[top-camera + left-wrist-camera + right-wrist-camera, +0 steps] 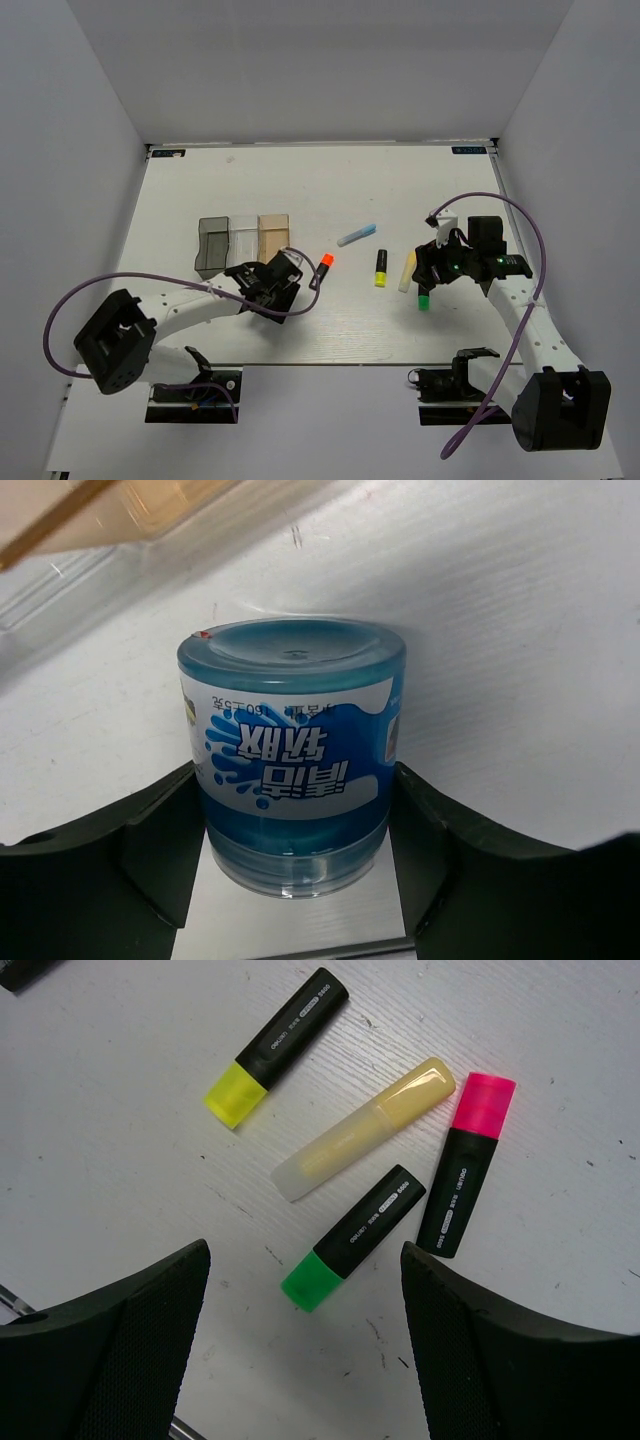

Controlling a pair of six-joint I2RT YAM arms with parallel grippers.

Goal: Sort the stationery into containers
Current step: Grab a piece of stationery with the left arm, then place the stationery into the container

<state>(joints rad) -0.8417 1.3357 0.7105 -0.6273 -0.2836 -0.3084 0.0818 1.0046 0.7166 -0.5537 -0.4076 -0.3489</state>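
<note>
The left gripper (283, 270) is clamping a small blue-white round jar (290, 770). Its two fingers (150, 850) are pressing on opposite sides of the jar, which is lying on its side with the lid facing away from the wrist camera. In the overhead view the jar (290, 260) is sitting low over the white table (200, 180), just at 5 o'clock from the amber bin (272, 236). That bin is standing in a row with the clear bin (244, 238) and the grey bin (212, 246) at its 9 o'clock.

An orange-capped marker (322, 268) is lying just at 3 o'clock from the left gripper. A pale blue stick (357, 235) is resting at 1 o'clock from that marker.

The right gripper (303, 1300) is hanging with its jaws spread wide, holding nothing. Under it are lying a green-capped marker (355, 1235), a cream stick (365, 1128) and a pink-capped marker (465, 1165), close together but apart from one another. A yellow-capped marker (275, 1048) is lying at 9 o'clock from the cream stick.
</note>
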